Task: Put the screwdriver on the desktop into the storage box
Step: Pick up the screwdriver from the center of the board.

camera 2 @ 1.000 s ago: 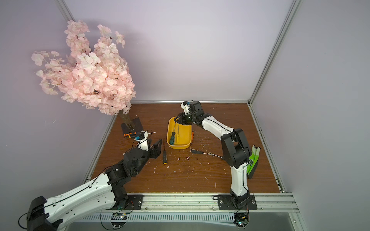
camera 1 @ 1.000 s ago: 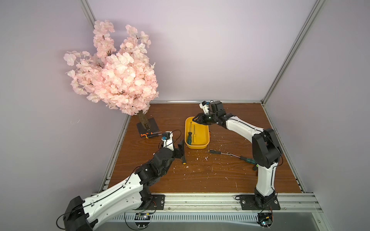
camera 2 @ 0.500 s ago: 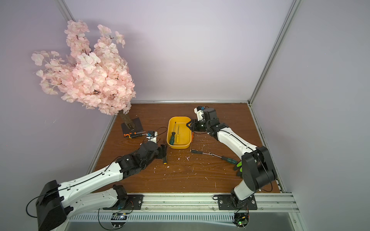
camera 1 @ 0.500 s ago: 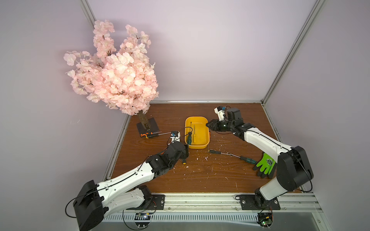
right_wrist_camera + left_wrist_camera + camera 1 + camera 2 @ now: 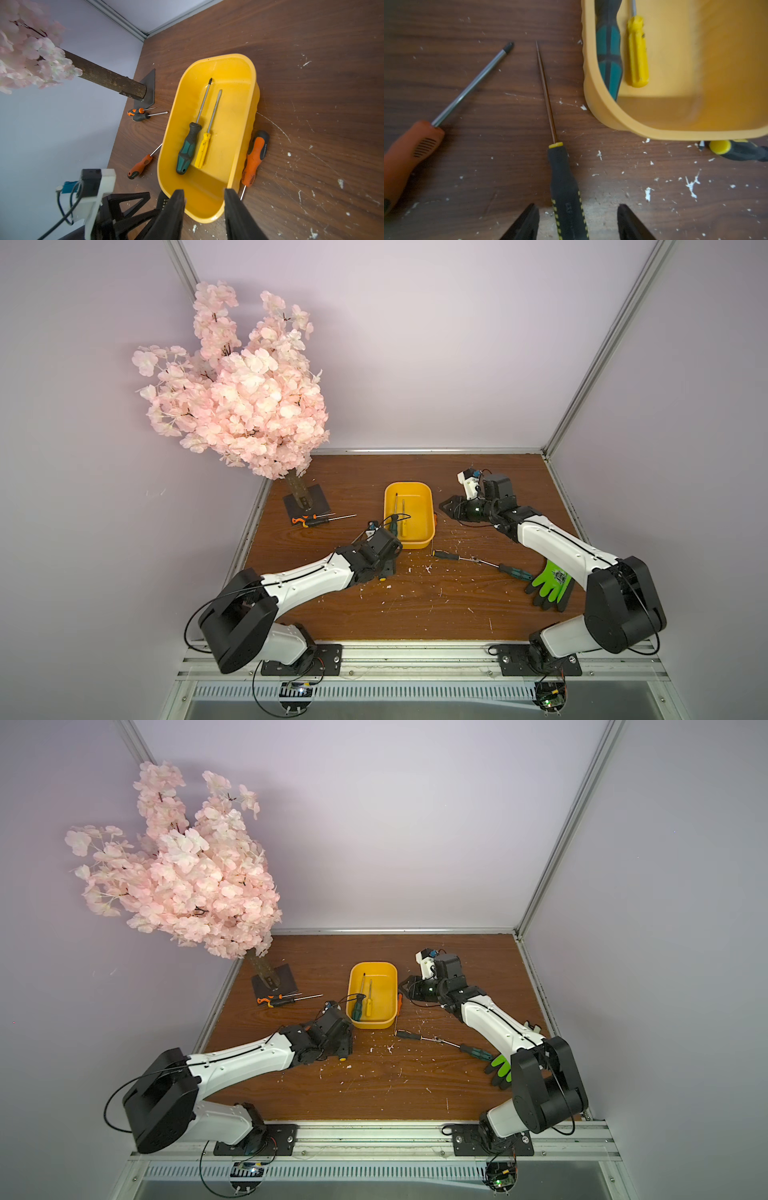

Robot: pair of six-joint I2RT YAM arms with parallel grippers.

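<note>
The yellow storage box [image 5: 424, 526] stands mid-desktop [image 5: 415, 610] and holds a green-black screwdriver [image 5: 188, 149] and a yellow one [image 5: 203, 151]. A black-and-yellow screwdriver [image 5: 566, 193] lies on the board off the box's near left corner. My left gripper [image 5: 577, 207] is low over its handle, open, with a jaw on each side and a gap to both. In a top view only its yellow butt [image 5: 383, 578] shows under the left gripper [image 5: 388, 568]. My right gripper [image 5: 444, 506] hangs open and empty just right of the box.
More screwdrivers lie about: an orange one [image 5: 406, 151] left of the box, an orange one [image 5: 254, 158] against its right wall, two [image 5: 320, 520] by the blossom tree's base [image 5: 305, 504], two long ones [image 5: 478, 561] in front. A green glove [image 5: 550, 585] lies right.
My right arm has pulled back from over the box to its right side. My left arm has reached forward and lowered over the black-and-yellow screwdriver, its jaws narrowing a little.
</note>
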